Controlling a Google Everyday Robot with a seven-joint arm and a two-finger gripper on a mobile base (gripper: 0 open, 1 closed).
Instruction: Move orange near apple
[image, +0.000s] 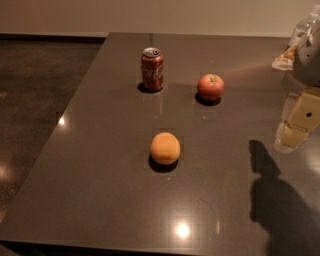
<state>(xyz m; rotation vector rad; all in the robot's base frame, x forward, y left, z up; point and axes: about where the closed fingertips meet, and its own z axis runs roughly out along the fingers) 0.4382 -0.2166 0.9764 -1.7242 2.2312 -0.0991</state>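
The orange (165, 148) is a round pale-orange fruit sitting near the middle of the dark table (100, 190). The apple (210, 87) is red with yellowish patches and sits farther back and to the right of the orange, well apart from it. My gripper (296, 124) hangs at the right edge of the view, above the table, to the right of both fruits and touching neither. It holds nothing that I can see.
A red soda can (152, 69) stands upright at the back, left of the apple. The table's left edge runs diagonally along a dark floor (35, 100). The arm's shadow (280, 200) lies on the table at the front right.
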